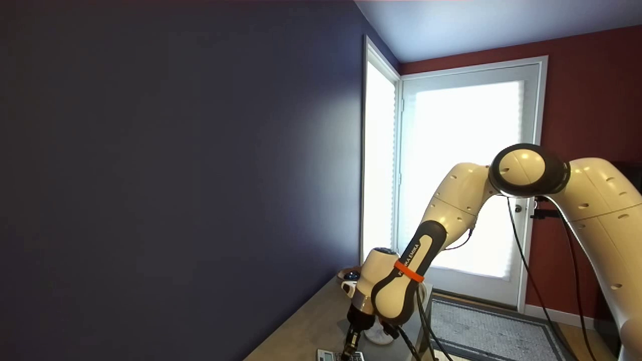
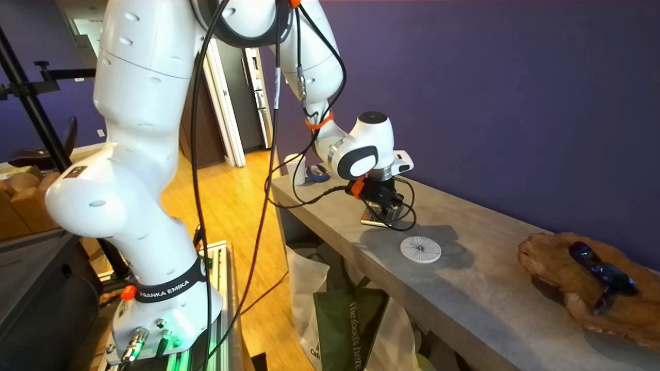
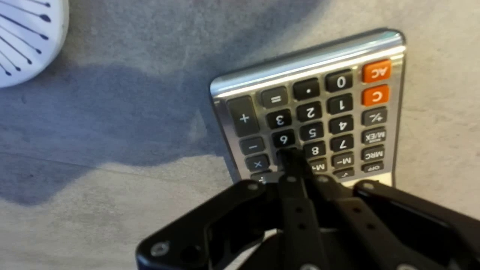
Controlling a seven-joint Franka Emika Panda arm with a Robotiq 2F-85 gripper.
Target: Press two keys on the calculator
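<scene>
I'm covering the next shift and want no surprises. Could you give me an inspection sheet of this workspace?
Surface: grey tabletop, partly shadowed.
Job's things: calculator, keys-up on the tabletop, partly hidden in the wrist view.
Clutter: patterned white disc, apart from the calculator; sunglasses on a wooden slab; white cup and blue roll at one end.
Claw: shut, tips beside the 8 key; contact cannot be told.
Cables: black cables hang along the arm, looping in front of the calculator in an exterior view.
Surroundings: purple wall behind the tabletop, green bag below it, pale door.
</scene>
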